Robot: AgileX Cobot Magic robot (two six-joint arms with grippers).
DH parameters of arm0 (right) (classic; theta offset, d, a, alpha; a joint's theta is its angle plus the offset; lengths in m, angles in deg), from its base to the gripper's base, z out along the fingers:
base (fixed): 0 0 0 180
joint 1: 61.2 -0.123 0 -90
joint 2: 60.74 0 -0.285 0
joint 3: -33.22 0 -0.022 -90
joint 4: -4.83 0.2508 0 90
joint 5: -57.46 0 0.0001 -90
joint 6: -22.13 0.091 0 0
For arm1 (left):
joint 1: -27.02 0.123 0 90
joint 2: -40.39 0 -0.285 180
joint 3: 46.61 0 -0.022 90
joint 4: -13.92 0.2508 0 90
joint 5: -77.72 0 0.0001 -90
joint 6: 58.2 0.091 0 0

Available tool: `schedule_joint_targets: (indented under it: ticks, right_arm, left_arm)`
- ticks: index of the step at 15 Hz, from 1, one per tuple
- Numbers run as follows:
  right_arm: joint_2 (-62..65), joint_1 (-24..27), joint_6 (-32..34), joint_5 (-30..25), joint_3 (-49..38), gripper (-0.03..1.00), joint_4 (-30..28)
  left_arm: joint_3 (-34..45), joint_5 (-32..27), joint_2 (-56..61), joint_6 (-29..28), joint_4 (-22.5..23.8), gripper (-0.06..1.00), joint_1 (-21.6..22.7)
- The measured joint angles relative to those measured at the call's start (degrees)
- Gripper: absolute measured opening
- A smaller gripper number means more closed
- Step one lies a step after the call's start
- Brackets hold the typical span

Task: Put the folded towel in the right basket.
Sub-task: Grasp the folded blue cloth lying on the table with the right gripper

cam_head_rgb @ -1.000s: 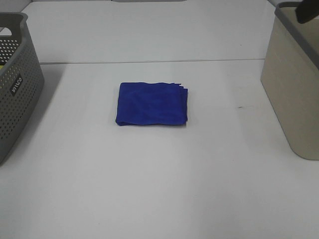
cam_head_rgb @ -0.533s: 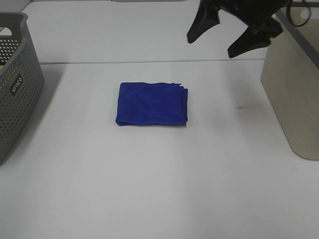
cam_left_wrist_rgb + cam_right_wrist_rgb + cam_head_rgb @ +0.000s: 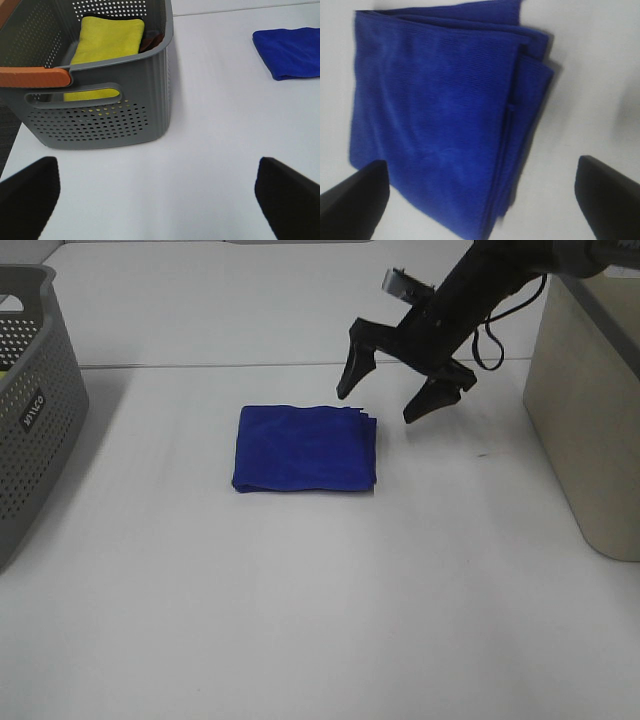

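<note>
Grey perforated basket (image 3: 28, 400) on the left edge of the white table (image 3: 300, 620), and the left wrist camera looks straight into it: a folded yellow towel (image 3: 107, 40) lies inside, with something dark tucked just beside it against the wall (too shadowed to name). An orange handle (image 3: 32, 77) sits on the near rim. Over on the right, the beige basket (image 3: 590, 410) stands upright at the table's edge, and its inside is hidden from the high camera. The folded blue towel (image 3: 305, 450) lies flat on the table between the two baskets, well apart from both, its layered edges facing the beige one. Now the right arm: it reaches in from the upper right, slanting down, and the right gripper (image 3: 380, 403) hangs over the towel's far right corner. Its fingers (image 3: 348, 375) are spread wide, nothing between them; the wrist camera shows the blue cloth filling the gap below the two dark tips. They do not touch the cloth. The left gripper (image 3: 160, 200) is also wide apart and empty, held over bare table near the grey basket.
</note>
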Motion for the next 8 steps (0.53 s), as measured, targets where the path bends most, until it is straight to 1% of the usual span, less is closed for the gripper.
schedule_joint_targets:
  ticks: [1,3,8]
  right_arm:
    - [-2.2,0.0,1.0,-0.5,0.8,0.95,-1.7]
    - [-4.2,0.1,1.7,-0.8,1.0,0.95,-2.6]
    - [-5.8,0.1,1.8,1.4,1.9,0.94,-0.6]
  left_arm:
    - [0.0,0.0,0.0,0.0,0.0,0.99,0.0]
    - [0.0,0.0,0.0,0.0,0.0,0.99,0.0]
    - [0.0,0.0,0.0,0.0,0.1,0.99,0.0]
